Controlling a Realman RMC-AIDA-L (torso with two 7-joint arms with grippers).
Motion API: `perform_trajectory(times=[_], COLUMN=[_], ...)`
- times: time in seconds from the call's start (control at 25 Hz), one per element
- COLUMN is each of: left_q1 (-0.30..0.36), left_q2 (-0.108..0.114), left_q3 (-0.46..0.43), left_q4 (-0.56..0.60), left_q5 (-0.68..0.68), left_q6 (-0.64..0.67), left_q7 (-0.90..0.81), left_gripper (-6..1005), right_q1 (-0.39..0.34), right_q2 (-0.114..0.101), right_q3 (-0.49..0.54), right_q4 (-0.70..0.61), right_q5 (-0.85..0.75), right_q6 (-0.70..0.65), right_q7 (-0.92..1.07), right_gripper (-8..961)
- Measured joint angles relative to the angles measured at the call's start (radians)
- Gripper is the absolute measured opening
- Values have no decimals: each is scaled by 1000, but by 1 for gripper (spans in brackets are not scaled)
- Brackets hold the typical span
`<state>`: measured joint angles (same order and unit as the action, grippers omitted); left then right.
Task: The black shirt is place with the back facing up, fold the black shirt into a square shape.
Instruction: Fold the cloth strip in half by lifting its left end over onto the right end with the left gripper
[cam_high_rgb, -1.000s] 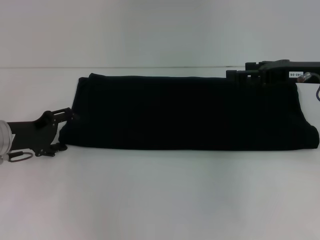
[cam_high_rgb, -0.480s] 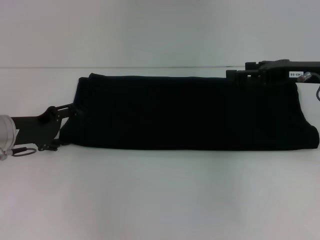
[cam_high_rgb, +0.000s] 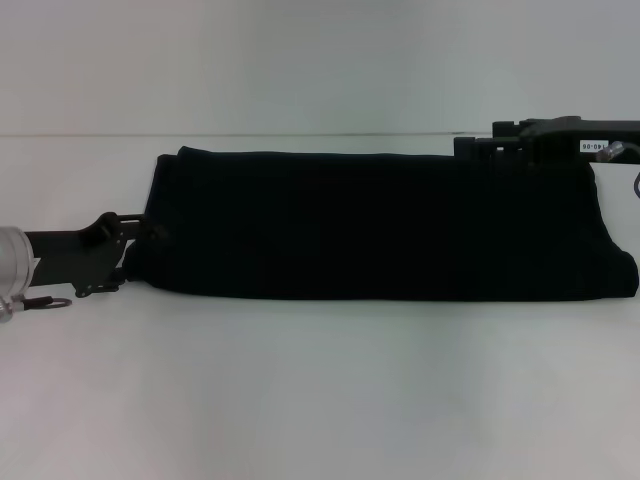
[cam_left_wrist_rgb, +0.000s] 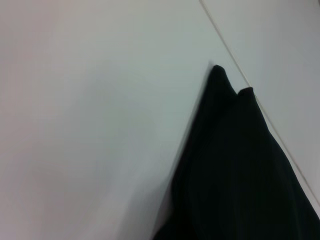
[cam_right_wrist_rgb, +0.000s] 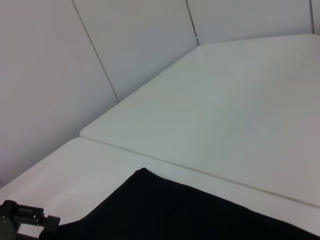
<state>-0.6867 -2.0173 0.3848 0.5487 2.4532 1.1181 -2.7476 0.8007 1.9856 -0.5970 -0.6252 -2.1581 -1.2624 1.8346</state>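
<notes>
Shifted since a second ago: left gripper (cam_high_rgb: 128, 250), raised and closed in on black shirt (cam_high_rgb: 380, 225), now touching its near left corner. Shirt itself unmoved. Already folded into a long band, flat on white table (cam_high_rgb: 320, 390), long axis running left to right across the head view. Left jaws spread, tips at the shirt's left end, upper one against the fabric; no clamp confirmed. Right gripper (cam_high_rgb: 490, 150) at the far right corner, along the back edge; jaws open. Key relation: one gripper at each end of the long axis, shirt between them. Judged next: pinch an end, carry it across toward the other to shorten band into a square.
</notes>
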Motion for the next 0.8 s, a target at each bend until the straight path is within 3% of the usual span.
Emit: perform_trajectory(times=[0.08, 0.4, 0.8], left_q1=[0, -2, -5], left_q2=[0, 0, 0], left_q3=[0, 28, 37], left_q4=[-2, -9, -10], left_q5=[2, 11, 27], left_q6=[0, -23, -42], left_q7=[9, 12, 9], left_gripper=[927, 504, 113], right_q1=[0, 0, 0], right_q2=[0, 2, 3], right_q3=[-1, -1, -2], right_q4=[-5, -8, -8], right_q5=[0, 0, 0], right_q6=[0, 0, 0], right_q7=[0, 0, 0], right_gripper=[905, 904, 904])
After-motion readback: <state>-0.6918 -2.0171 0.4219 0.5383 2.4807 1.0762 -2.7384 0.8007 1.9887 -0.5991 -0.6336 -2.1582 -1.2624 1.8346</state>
